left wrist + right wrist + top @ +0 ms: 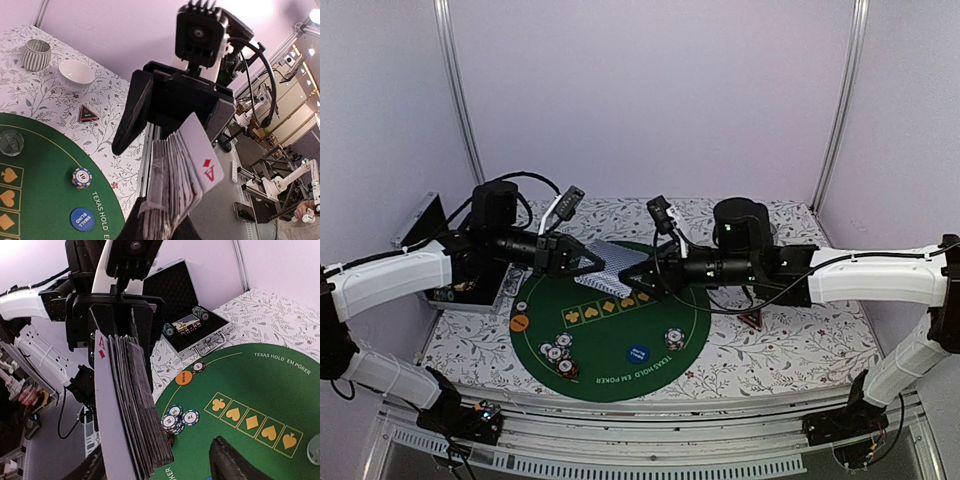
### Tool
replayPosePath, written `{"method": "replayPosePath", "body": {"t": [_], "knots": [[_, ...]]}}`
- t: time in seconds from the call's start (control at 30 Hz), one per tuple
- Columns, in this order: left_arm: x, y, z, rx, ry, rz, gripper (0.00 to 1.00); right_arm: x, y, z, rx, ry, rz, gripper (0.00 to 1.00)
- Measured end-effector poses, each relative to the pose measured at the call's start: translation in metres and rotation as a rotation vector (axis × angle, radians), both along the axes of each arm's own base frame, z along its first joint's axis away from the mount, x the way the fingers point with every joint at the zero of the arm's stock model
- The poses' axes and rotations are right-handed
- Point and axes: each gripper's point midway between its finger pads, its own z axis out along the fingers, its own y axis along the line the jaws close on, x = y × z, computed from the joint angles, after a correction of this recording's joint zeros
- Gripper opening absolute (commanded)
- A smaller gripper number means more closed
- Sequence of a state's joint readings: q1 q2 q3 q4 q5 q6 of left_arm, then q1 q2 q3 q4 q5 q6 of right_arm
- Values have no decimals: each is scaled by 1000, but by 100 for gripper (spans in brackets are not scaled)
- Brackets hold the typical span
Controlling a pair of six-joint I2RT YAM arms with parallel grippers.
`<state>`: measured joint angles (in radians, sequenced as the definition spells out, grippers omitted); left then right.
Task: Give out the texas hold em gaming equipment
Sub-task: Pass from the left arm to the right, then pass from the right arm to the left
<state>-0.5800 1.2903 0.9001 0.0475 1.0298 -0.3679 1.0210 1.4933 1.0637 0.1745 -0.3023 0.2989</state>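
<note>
**Deck held by the left arm, right jaws released**

The left gripper [578, 262] is clenched on one end of the deck of playing cards [608, 265]. The deck fans slightly, with an ace of diamonds [207, 167] outermost. The right gripper [642, 275] faces it, jaws released and spread to either side of the deck's free end; contact cannot be told. The deck hangs at the centre of the top view, above the upper part of the green poker mat [600, 345]. Lower on the mat lie striped poker chips [558, 352] and a blue small-blind button [638, 353]. An orange button [519, 323] sits at the mat's left edge.
</note>
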Motion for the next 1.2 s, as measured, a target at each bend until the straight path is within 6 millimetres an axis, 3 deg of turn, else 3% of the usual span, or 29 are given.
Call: {"method": "replayPosePath", "body": {"t": [0.17, 0.27, 0.37, 0.43, 0.5, 0.6, 0.7, 0.8, 0.93, 1.1, 1.2], "knots": [[-3, 1, 0, -9, -2, -7, 0, -3, 12, -3, 31, 36, 45, 31], [-4, 2, 0, -12, -6, -6, 0, -6, 19, -2, 49, 50, 81, 5], [-7, 3, 3, -22, -13, -20, 0, -13, 22, 4, 63, 53, 124, 2], [-8, 3, 6, -28, -27, -22, 26, -15, 22, 6, 67, 57, 142, 2], [-8, 4, 7, -28, -58, -12, 39, -16, 22, 7, 69, 59, 149, 2], [-6, 8, 12, -31, -159, 21, 81, -14, 20, 6, 53, 92, 140, 2], [-3, 16, 25, -16, -356, 100, 97, -8, 15, -4, 3, 149, 109, 2], [-6, 25, 42, 19, -636, 164, 98, -6, 8, -17, -69, 226, 68, 2], [-27, 32, 59, 72, -1053, 141, 98, -4, 4, -15, -123, 281, 33, 2], [-27, 10, 57, 199, -1293, 42, 98, -3, 8, 8, -121, 312, 34, 2], [-17, -5, 38, 296, -1335, -13, 98, -2, 13, 7, -129, 340, 39, 2]]}}
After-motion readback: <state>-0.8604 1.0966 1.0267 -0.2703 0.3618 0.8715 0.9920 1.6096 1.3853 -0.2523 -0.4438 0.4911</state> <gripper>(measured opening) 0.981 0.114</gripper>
